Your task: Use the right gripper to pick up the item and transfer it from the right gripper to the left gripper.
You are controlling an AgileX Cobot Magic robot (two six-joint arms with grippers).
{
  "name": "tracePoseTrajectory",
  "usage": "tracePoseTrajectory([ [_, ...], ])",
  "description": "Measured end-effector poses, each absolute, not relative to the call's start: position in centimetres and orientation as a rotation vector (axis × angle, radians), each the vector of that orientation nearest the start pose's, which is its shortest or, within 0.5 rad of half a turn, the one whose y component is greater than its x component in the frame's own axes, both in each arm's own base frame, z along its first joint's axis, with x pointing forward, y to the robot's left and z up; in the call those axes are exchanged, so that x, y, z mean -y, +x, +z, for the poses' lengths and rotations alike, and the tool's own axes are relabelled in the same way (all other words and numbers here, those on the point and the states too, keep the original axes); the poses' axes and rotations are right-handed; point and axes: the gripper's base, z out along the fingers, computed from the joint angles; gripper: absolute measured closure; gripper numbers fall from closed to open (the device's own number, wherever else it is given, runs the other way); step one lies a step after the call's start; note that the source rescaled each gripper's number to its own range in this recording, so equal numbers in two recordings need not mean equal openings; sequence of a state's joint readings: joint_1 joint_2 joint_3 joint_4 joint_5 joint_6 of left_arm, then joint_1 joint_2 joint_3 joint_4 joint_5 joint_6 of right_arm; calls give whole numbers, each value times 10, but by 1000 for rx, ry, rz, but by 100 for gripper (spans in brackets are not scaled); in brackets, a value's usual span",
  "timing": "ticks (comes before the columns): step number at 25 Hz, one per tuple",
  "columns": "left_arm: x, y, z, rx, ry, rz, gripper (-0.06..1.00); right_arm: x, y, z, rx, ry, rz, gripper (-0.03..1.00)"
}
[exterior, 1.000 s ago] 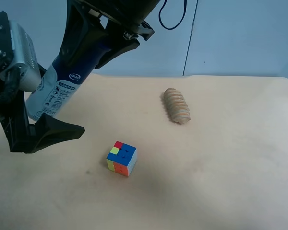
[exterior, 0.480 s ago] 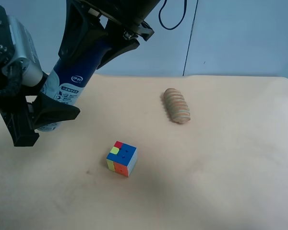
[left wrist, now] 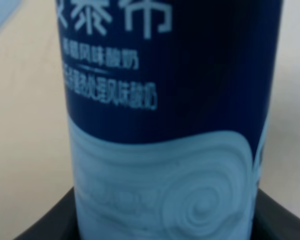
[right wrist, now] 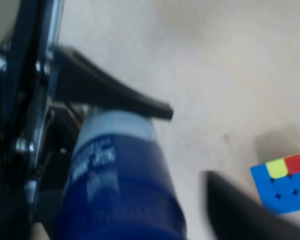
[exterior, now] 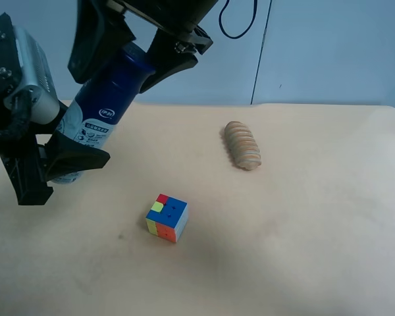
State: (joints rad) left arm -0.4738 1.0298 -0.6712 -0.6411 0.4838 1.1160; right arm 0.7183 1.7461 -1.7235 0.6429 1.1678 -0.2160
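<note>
Left gripper [exterior: 76, 161] clamped on item [exterior: 99, 115], white end; right gripper [exterior: 108, 79] jaws spread, off item. Risk: tilted item pivots, slips from end-grip.

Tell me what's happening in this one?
A handover in mid-air. The left gripper is clamped on the white lower end of the bottle, which is tilted above the table. The right gripper sits around the dark upper part with its jaws spread, off the bottle. The puzzle cube and the ribbed wooden piece lie untouched on the table.
</note>
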Motion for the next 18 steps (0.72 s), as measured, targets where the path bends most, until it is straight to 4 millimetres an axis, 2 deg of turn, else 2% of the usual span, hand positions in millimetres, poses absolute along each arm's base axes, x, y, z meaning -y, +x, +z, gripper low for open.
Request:
tracePoseTrajectory([
  [1,116,170,284,-1872,1204,-284,91,-285,251,367,-2457,-1070,1017,14],
  [4,116,170,284,-1873,1204,-284,91,-283,252,366,-2463,-1080,978,1],
  [9,116,170,284,-1875,1206,-284,91,-274,244,376,-2490,-1062,946,-2],
  [14,116,170,284,-1875,1206,-284,91,-253,229,406,-2433,-1010,872,-3],
  [18,116,170,284,-1875,1206,-284,91,-228,212,436,-2362,-947,786,-3],
])
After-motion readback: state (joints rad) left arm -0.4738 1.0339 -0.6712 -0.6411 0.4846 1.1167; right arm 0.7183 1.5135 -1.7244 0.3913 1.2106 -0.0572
